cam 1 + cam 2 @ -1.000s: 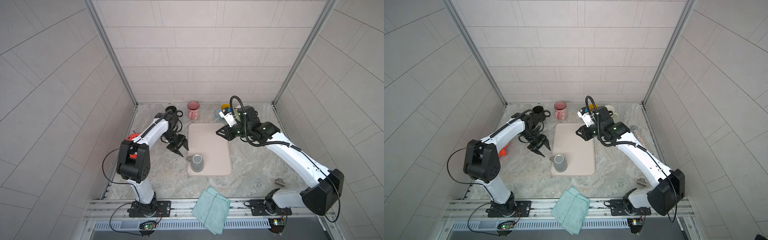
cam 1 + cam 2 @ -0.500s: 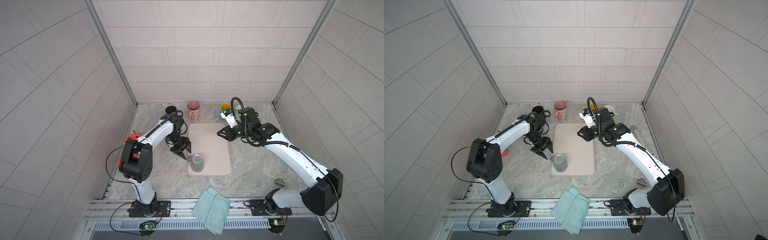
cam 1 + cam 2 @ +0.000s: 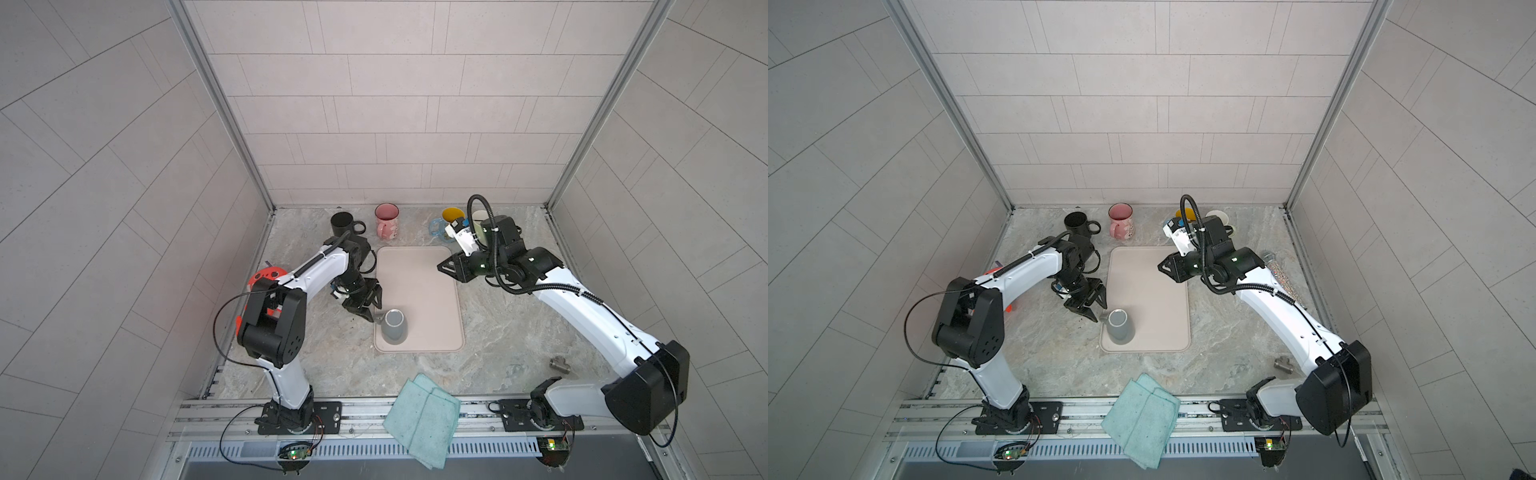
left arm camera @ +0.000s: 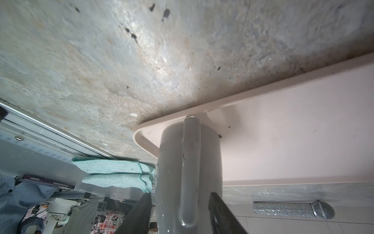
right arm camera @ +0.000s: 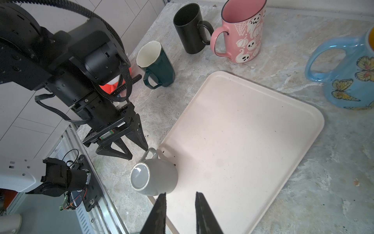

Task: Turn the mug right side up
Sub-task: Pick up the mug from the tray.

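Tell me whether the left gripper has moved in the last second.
Yes. Against the fixed tray, the left gripper has slid along its edge toward the front corner, up to the grey mug and its handle.

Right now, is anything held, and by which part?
Nothing. The left gripper stands open at the handle of the grey mug; the right gripper is empty.

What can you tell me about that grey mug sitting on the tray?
The grey mug looks like plain, glossy glazed ceramic. It stands upside down, rim on the pale tray near the corner closest to the left arm's base, its ringed foot facing up. Its loop handle points toward the left gripper, whose open jaws flank the handle; whether they touch it is unclear.
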Available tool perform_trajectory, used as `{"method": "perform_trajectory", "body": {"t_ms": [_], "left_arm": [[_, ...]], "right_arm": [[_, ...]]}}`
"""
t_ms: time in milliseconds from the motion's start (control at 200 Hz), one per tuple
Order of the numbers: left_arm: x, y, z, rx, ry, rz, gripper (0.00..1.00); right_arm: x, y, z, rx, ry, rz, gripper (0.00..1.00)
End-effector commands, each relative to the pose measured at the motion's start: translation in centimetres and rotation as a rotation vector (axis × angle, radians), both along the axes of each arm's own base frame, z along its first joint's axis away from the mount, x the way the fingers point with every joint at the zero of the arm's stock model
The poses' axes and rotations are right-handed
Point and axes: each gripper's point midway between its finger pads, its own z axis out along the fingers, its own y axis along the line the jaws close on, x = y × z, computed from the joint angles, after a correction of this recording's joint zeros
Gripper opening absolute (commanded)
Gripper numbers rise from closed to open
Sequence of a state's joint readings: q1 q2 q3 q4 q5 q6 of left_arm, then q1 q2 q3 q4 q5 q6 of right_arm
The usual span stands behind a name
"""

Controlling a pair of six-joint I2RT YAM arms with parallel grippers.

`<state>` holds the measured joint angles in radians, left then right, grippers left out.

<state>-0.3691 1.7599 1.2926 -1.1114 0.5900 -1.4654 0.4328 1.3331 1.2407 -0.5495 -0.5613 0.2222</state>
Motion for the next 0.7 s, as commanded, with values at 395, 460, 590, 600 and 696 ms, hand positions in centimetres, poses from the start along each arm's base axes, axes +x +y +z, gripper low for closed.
{"method": "perform_trajectory", "body": {"t_ms": [395, 460, 590, 600, 696], "left_arm": [[-1.3, -0.9, -2.1, 0.024, 0.074, -0.001, 0.52], [-1.4, -1.2, -2.4, 0.024, 0.075, -0.002, 0.52], [-1.3, -1.5, -2.7, 0.024, 0.077, -0.007, 0.51], [-1.3, -1.4, -2.7, 0.025, 0.08, -0.006, 0.51], [-1.4, -1.6, -3.1, 0.024, 0.086, -0.01, 0.5]], "right_arm": [[-0.6, -0.5, 0.6, 0.022, -0.016, -0.006, 0.26], [-0.6, -0.6, 0.6, 0.022, -0.016, -0.008, 0.26], [-0.6, -0.8, 0.6, 0.022, -0.017, -0.013, 0.26], [-0.6, -0.8, 0.6, 0.022, -0.019, -0.013, 0.26], [-0.6, -0.8, 0.6, 0.024, -0.015, -0.015, 0.26]]}}
